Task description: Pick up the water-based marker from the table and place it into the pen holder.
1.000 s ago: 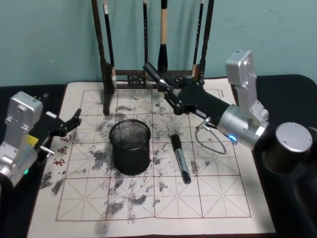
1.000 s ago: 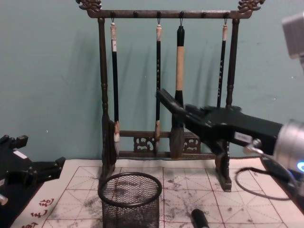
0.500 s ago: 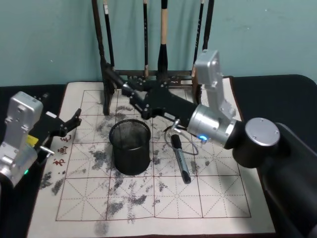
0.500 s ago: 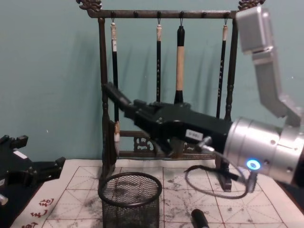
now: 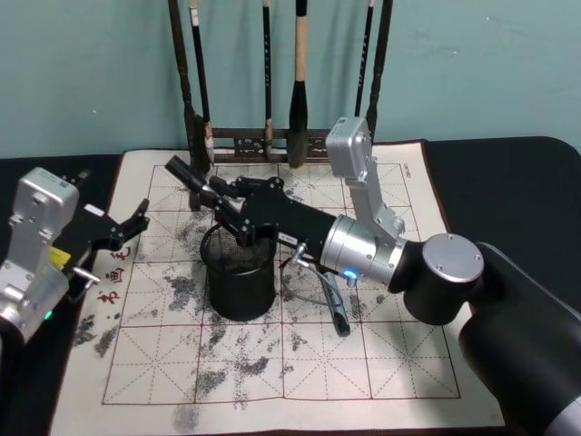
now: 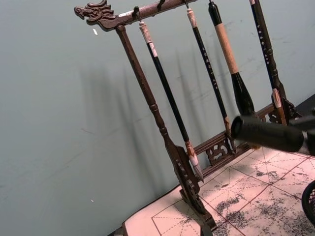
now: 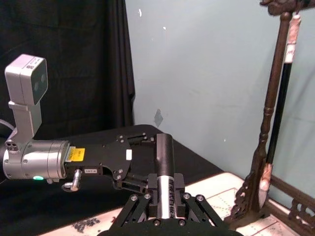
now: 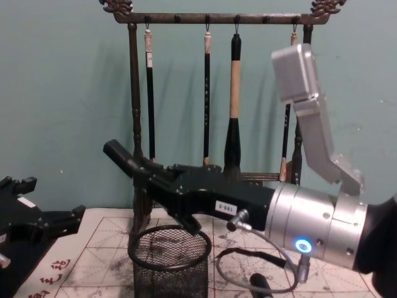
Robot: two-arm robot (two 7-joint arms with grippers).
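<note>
A black table (image 5: 513,173) stands against a plain teal wall (image 5: 91,73). It carries a cream calligraphy mat (image 5: 399,363) printed with a red grid and blotched with grey ink. Red characters (image 5: 114,274) run down the mat's 9 o'clock margin, too small to read. At 12 o'clock stands a tall dark wooden brush rack (image 8: 133,93) with carved dragon-head ends, and long slim brushes (image 8: 235,93) hang from its top bar. The black wire-mesh cylindrical pen holder (image 5: 239,268) with a solid rim sits upright a little toward 9 o'clock from the mat's centre. Above its mouth the right gripper (image 5: 224,198), black with a brushed silver wrist and a small blue light (image 8: 302,244), is clenched around the black water-based marker (image 8: 121,158). The marker is in the air and slopes upward, its free end pointing toward 10 o'clock past the holder's rim. A silver band on its barrel bears print that is not legible. A white label (image 8: 224,207) on the gripper body is also unreadable. A second marker (image 5: 338,316), black with a silver band, lies flat on the mat at 3 o'clock of the holder. It is partly hidden by the arm. The left gripper (image 5: 127,227) hangs over the mat's 9 o'clock edge, its jaws apart and holding nothing.
</note>
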